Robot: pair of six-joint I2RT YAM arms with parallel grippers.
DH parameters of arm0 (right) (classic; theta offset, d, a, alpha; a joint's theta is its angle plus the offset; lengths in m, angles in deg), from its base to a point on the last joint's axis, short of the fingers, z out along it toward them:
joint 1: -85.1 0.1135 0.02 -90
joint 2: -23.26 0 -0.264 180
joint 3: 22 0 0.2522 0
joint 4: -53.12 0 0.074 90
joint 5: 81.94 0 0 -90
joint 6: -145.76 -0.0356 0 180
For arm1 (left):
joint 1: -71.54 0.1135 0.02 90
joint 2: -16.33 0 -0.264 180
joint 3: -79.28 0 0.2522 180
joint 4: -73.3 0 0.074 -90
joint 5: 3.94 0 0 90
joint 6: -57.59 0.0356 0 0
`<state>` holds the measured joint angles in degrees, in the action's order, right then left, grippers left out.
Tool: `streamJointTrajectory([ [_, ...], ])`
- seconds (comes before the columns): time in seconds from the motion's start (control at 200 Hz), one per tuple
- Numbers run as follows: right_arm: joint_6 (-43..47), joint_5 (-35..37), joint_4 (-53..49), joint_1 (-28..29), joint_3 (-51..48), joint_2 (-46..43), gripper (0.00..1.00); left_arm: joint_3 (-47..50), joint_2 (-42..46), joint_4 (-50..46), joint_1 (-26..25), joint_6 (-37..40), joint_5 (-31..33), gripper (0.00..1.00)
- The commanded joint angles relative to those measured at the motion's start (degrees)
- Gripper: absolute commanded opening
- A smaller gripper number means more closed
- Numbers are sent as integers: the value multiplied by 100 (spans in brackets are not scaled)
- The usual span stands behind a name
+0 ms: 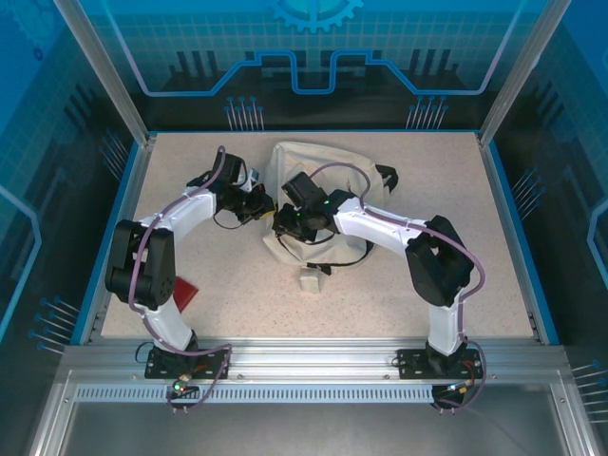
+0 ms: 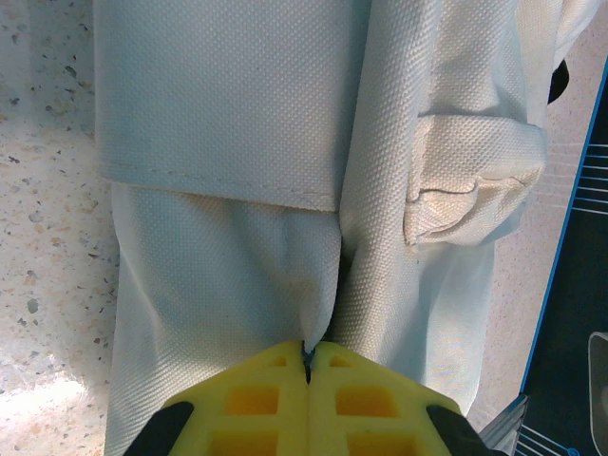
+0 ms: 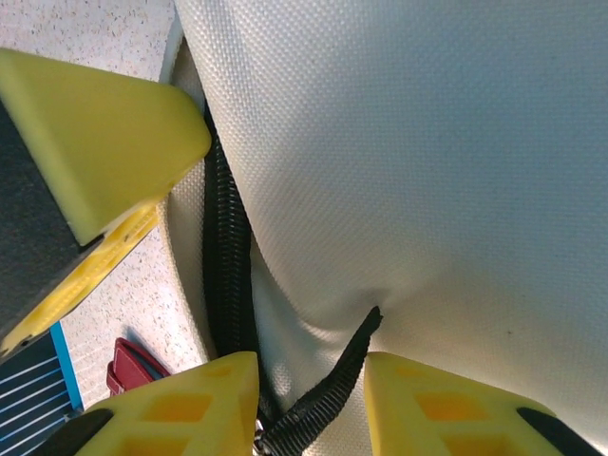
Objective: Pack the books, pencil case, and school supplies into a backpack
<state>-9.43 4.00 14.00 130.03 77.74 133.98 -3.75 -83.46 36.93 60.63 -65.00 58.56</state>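
**Entry: both my grippers at the backpack [image 1: 328, 171]**

Table [image 1: 456, 180]: speckled beige top, framed in blue.

Backpack: cream-white woven fabric, lying slumped at the middle of the table towards the far edge. Dark strap ends show at its right side. Both my arms reach in to its near-left edge, and the wrists sit close together there.

Left gripper [image 2: 307, 353]: yellow pads pressed flat against each other. A fold of the cream fabric runs down into the seam where they meet, so I read this as a pinch on the backpack cloth. A stitched pocket flap lies above the pinch.

Right gripper [image 3: 312, 366]: pads apart with a moderate gap. A black zip line [image 3: 226, 275] runs down the backpack's edge, and one black strand of it passes into the gap. I cannot tell whether either pad touches it.

Beige tag [image 1: 312, 279]: on the table just near the backpack, on a dark cord.

Red flat item [image 1: 184, 291]: on the table beside my left arm's base, well apart from the backpack.
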Motion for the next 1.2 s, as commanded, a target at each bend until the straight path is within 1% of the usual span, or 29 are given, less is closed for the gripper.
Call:
streamJointTrajectory([
  [0.0,-226,-57,5,-66,151,128,33,-3,102,-42,2,96,-340,0],
  [0.185,-825,-69,146,-81,-33,123,28,20,100,-28,2,96,-336,0],
  [0.28,-882,18,188,-86,-16,95,17,41,104,-33,2,96,-336,0],
  [0.37,-801,256,215,-83,6,37,6,67,109,-48,0,122,-325,0],
  [0.435,-688,438,241,-90,34,6,0,93,118,-37,6,135,-313,0],
  [0.54,-468,616,522,-117,61,15,0,151,135,-15,2,152,-347,0],
  [0.71,-263,484,996,-193,154,149,0,235,179,-1,2,179,-368,0],
  [0.84,-164,405,1148,-222,192,157,0,235,188,-28,2,209,-335,0],
  [0.93,-111,443,1071,-209,139,54,0,221,196,-41,2,218,-336,0],
  [0.99,-104,579,740,-188,136,-25,0,213,204,-39,10,208,-302,0],
  [1.196,165,826,-87,62,-131,-368,0,200,267,-51,96,132,112,0],
])
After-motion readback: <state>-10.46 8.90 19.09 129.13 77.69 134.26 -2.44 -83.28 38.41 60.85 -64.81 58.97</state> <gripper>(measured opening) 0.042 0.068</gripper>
